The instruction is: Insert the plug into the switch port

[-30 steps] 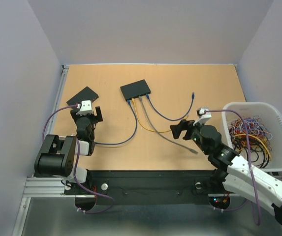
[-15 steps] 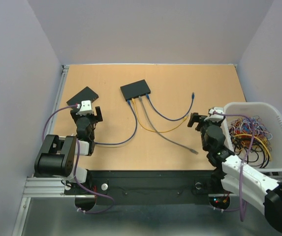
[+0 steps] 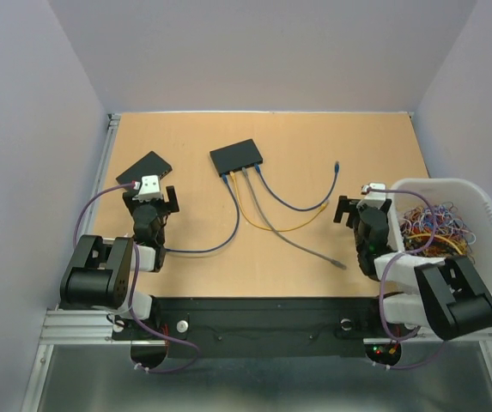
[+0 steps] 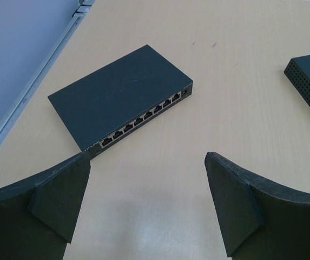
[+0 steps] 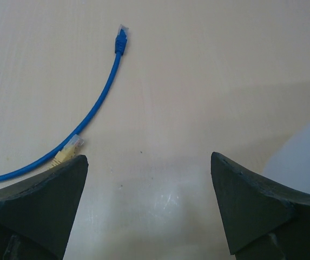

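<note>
Plug (image 5: 121, 40), blue: laid loose on the counter (image 3: 331, 137), ahead-left of the right gripper (image 5: 149, 206), well apart. Right gripper is spread wide, empty. Left gripper (image 4: 146, 208) likewise; switch (image 4: 119, 97) is set just ahead. Cabled switch (image 3: 236, 156) mid-counter.

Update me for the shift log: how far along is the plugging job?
Done: four cables look plugged into the middle switch. In hand: nothing; left end effector and right end effector open, empty. Left: blue plug lies loose; side switch ports empty.
</note>
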`<state>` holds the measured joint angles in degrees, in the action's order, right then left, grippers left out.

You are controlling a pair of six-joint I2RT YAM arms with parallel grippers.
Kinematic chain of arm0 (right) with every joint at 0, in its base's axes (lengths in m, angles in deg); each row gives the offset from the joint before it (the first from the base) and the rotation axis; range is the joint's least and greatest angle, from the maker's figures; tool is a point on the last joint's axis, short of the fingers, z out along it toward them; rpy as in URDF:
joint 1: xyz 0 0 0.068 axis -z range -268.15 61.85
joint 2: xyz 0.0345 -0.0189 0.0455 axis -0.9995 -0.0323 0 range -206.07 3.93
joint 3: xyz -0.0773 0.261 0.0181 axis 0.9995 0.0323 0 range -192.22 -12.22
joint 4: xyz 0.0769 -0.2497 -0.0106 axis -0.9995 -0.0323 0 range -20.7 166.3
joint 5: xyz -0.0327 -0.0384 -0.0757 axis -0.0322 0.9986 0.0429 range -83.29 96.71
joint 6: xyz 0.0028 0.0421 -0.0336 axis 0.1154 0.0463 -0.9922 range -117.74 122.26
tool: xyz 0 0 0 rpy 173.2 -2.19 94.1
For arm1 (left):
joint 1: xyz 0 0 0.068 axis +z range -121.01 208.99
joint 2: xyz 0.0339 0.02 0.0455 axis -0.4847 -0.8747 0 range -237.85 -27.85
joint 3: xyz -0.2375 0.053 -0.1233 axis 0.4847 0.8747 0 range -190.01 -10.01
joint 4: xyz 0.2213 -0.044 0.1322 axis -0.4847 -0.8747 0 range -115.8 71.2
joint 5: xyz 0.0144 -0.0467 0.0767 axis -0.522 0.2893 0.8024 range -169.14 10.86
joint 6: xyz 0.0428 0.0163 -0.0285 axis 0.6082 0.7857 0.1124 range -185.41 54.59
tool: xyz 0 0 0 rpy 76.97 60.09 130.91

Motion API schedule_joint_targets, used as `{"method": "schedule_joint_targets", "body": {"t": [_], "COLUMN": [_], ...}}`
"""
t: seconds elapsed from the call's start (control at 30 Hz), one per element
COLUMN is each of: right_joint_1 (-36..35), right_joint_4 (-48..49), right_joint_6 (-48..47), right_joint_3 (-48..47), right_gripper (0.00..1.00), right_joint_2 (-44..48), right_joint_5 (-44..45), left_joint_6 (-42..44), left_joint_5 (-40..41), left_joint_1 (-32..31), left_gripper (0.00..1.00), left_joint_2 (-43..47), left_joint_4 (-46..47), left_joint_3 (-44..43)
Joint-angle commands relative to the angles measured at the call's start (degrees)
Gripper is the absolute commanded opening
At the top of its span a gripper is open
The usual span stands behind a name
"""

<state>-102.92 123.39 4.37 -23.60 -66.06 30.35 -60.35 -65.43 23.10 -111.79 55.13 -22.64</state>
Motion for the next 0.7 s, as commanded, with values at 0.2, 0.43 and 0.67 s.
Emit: {"method": "schedule_joint_targets", "body": {"t": [0.2, 0.43, 0.67], "right_joint_1": [5.5, 10.7, 12.2], "right_joint_4": [21.0, 36.5, 33.4], "right_joint_6": [-1.1, 0.9, 0.4], "right_joint_3": [0.5, 2.1, 0.4], "right_gripper": [1.0, 1.0, 1.0], "right_joint_2": [-10.3, -22.7, -22.5], "right_joint_5": [-9.7, -13.2, -19.6], "left_joint_6": [0.0, 0.0, 0.0], "left_joint_5": [0.8, 0.8, 0.8], "left_joint_1": [0.3, 0.3, 0.3], "left_gripper": [0.99, 0.99, 0.99], "left_joint_2": [0.4, 0.3, 0.4], "left_joint_4": [15.7, 15.8, 15.7], "left_joint_3": [-0.7, -0.7, -0.7]}}
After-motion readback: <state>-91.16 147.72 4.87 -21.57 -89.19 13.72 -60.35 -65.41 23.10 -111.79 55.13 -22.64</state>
